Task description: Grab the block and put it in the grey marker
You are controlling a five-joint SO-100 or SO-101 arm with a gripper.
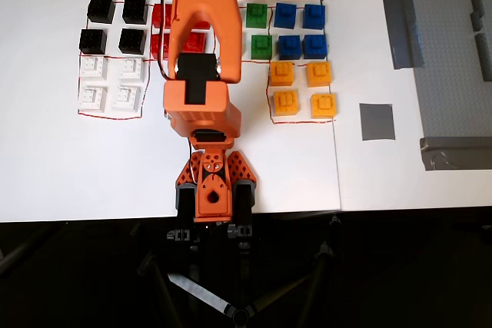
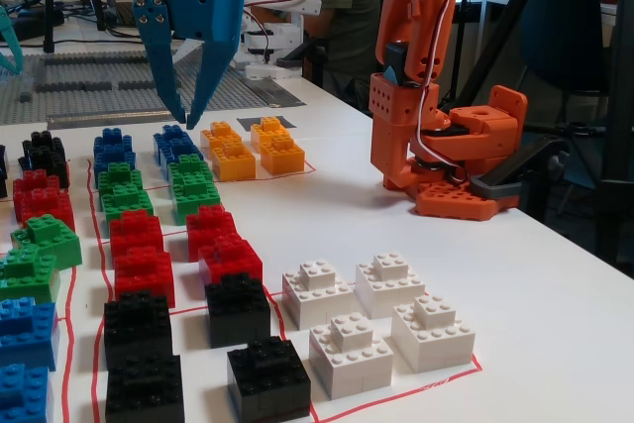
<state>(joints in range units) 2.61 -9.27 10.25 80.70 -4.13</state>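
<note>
Several white blocks [image 1: 110,80] sit in a red-outlined square at the left of the overhead view, and front right in the fixed view [image 2: 374,322]. The grey marker [image 1: 377,121] is a plain square patch right of the yellow bricks; in the fixed view it [image 2: 264,123] lies behind them. My blue gripper [image 2: 185,122] hangs high above the far coloured bricks, far from the white blocks. Its fingers narrow to tips almost touching, with nothing between them. In the overhead view the gripper is hidden by the orange arm [image 1: 201,44].
Black [image 1: 113,24], red [image 2: 149,255], green [image 1: 258,27], blue [image 1: 300,30] and orange-yellow [image 1: 301,88] bricks fill outlined squares. The arm's base [image 1: 213,190] stands at the table's front edge. Long grey tape strips [image 1: 401,30] and a grey baseplate [image 1: 453,51] lie at the right.
</note>
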